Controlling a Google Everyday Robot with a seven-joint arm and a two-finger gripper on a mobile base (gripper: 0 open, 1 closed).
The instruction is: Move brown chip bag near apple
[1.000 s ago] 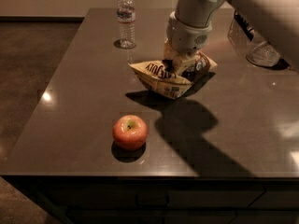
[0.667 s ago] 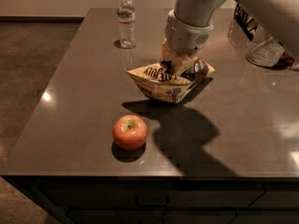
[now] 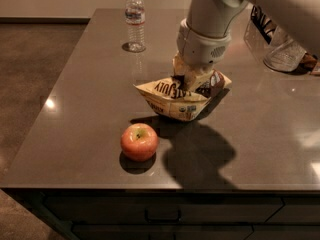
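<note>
The brown chip bag (image 3: 176, 98) is crumpled and hangs in the air over the table, cream ends up, with a dark centre. My gripper (image 3: 189, 82) comes down from above and is a little open around the bag's middle. The red-pink apple (image 3: 139, 142) sits on the table near the front edge, a little below and left of the bag. The bag's shadow falls on the table just right of the apple.
A clear water bottle (image 3: 135, 20) stands at the back of the dark table (image 3: 75, 99). A clear glass jar and a dark bag (image 3: 277, 39) sit at the back right. The table's front edge runs just below the apple.
My gripper has carried the chip bag forward and slightly left, closer to the apple. The apple and bottle have not moved.
</note>
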